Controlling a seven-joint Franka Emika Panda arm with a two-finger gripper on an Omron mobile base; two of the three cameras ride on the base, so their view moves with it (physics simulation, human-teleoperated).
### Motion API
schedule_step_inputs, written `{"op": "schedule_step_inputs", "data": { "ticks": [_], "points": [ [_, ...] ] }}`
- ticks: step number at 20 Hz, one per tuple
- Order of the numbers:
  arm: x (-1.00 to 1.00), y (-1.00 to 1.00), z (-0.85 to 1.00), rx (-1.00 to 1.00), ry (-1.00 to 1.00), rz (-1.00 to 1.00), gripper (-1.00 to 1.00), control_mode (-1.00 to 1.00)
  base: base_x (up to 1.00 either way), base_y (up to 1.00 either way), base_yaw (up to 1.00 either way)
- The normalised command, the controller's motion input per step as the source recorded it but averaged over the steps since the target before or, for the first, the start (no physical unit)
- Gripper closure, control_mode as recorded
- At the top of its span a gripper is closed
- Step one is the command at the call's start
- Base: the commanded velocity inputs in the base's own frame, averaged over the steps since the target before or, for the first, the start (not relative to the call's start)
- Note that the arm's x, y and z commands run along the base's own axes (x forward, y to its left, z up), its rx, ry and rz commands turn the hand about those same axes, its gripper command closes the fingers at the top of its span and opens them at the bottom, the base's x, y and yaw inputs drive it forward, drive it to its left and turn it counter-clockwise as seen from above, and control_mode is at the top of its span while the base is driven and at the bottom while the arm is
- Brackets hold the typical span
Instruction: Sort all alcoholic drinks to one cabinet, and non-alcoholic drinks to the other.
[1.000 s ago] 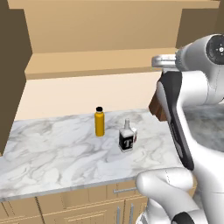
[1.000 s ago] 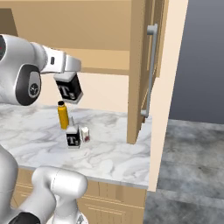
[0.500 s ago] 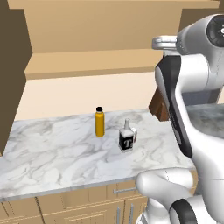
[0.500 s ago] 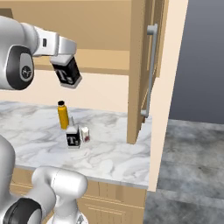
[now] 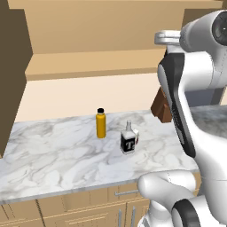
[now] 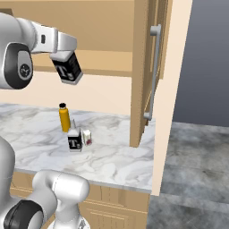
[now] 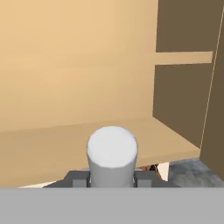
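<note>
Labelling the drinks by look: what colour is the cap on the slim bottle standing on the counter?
Black, on the orange-yellow bottle; the left base view shows it best.

My glossy white rounded arm links [image 5: 208,80] carry dark grey joint rings [image 6: 19,71] (one with a small white logo); black trim stripe down one link.

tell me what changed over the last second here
The tool, shut on a T-label bottle, rose from just above the orange bottle towards the wide cabinet's shelf, tilting the bottle as it went. Nothing was grasped or released. The orange bottle and the second T-label bottle stayed on the marble counter.
</note>
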Motion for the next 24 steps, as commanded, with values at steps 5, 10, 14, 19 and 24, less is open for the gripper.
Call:
{"op": "schedule_step_inputs", "data": {
  "ticks": [5,10,14,19,24],
  "points": [
    [0.08,0.00,0.00,0.00,-0.06,0.00,1.00,-1.00,0.00,0.00,0.00],
    [0.13,0.00,0.00,0.00,-0.07,0.00,1.00,-1.00,0.00,0.00,0.00],
    [0.18,0.00,0.00,0.00,-0.06,0.00,1.00,-1.00,0.00,0.00,0.00],
    [0.22,0.00,0.01,0.00,-0.04,0.00,1.00,-1.00,0.00,0.00,0.00],
    [0.25,0.00,0.03,0.00,-0.01,0.00,1.00,-1.00,0.00,0.00,0.00]
  ]
}}
